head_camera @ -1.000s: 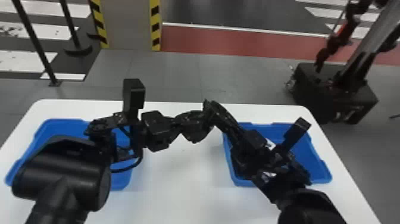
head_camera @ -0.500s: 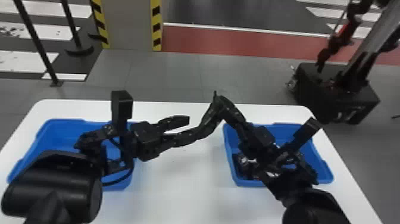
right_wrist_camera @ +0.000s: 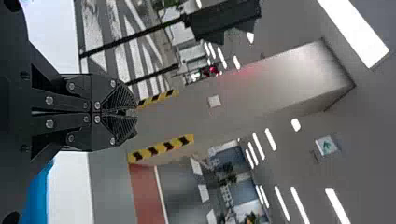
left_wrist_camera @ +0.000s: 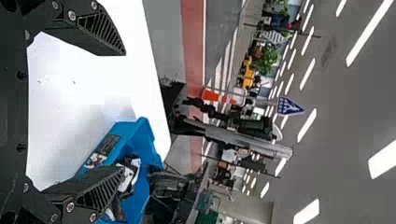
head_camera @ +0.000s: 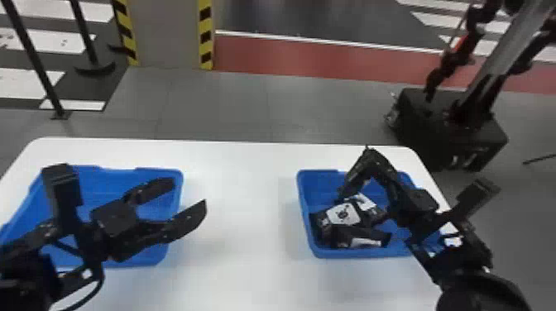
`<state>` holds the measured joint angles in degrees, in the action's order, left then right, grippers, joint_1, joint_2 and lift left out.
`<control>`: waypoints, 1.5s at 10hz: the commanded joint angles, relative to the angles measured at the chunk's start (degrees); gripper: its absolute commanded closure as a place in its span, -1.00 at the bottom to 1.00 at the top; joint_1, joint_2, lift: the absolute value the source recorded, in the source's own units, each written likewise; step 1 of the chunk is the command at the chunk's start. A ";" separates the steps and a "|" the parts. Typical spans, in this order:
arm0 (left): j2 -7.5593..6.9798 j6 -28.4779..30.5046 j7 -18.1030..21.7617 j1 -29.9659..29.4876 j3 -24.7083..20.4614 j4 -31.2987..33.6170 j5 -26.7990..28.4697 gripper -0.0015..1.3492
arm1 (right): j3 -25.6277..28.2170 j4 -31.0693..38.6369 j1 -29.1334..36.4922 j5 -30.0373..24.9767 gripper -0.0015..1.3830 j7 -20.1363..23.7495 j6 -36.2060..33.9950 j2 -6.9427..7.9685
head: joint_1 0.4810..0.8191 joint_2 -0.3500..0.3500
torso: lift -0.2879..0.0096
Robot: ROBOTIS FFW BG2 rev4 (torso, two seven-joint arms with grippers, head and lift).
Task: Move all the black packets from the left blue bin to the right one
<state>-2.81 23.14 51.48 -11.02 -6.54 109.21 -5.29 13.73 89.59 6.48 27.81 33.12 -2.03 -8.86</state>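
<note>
In the head view my left gripper [head_camera: 189, 196] stands open, one finger over the left blue bin [head_camera: 179, 198] and the other beyond its right wall. Its two fingers also stand wide apart in the left wrist view, at the left gripper [left_wrist_camera: 123, 112]. My right gripper [head_camera: 371, 155] is above the right blue bin [head_camera: 305, 206], shut on nothing. In the right wrist view the right gripper [right_wrist_camera: 135, 114] has its fingertips together. Several packets [head_camera: 342, 214] with white labels lie inside the right bin.
Between the bins lies white tabletop [head_camera: 240, 198]. My left forearm crosses the left bin; the right arm covers the right bin's right side. Beyond the table's far right corner, a dark wheeled base [head_camera: 449, 128] stands on the floor.
The grippers met between the bins. My left one has opened and drawn back to the left. My right one has swung right, over the right bin.
</note>
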 commanded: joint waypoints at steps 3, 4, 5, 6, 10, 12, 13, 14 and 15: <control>0.26 -0.93 0.03 -9.08 -8.49 9.69 -0.25 -0.75 | 3.15 -0.23 4.06 -3.99 -0.79 -5.61 0.21 -2.57 | 0.27 -0.58 | 0.20; 1.40 -2.76 -0.24 -11.33 -11.04 12.08 0.19 -0.75 | 3.15 6.94 8.84 -6.10 -0.99 -8.68 0.91 -1.86 | 0.27 -0.59 | 0.20; 2.37 -5.15 -0.94 -13.16 -13.24 13.07 -0.16 -0.75 | 3.15 13.97 14.32 -9.09 -0.79 -11.50 2.74 -0.55 | 0.27 -0.58 | 0.20; 2.90 -8.38 -2.43 -14.85 -14.12 13.07 -1.22 -0.75 | 3.15 19.18 19.11 -11.19 -0.65 -12.90 6.12 1.92 | 0.27 -0.51 | 0.20; 2.96 -30.04 -15.71 -28.35 -14.03 13.07 -4.29 -0.75 | -2.39 29.72 31.34 -14.53 -0.52 -10.18 9.63 6.49 | 0.27 -0.13 | 0.20; 2.96 -34.26 -18.43 -34.26 -11.30 13.07 -4.29 -0.75 | -6.52 33.80 37.95 -13.04 -0.52 -9.91 9.63 6.57 | 0.27 0.10 | 0.20; 2.96 -35.10 -19.75 -36.08 -10.78 13.07 -4.82 -0.75 | -7.66 34.22 40.34 -12.95 -0.52 -9.91 9.63 6.57 | 0.27 0.22 | 0.20; 2.96 -35.94 -20.72 -36.93 -10.78 13.63 -5.44 -0.75 | -8.63 33.94 41.46 -13.13 -0.52 -9.91 8.51 6.57 | 0.27 0.26 | 0.20; 2.96 -36.23 -20.80 -36.93 -10.78 14.33 -5.44 -0.75 | -8.89 33.38 41.61 -13.13 -0.52 -9.91 8.51 6.75 | 0.27 0.33 | 0.20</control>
<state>0.00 -12.84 30.63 -47.77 -17.34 123.20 -10.64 5.09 123.25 47.85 14.69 23.20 6.60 -2.21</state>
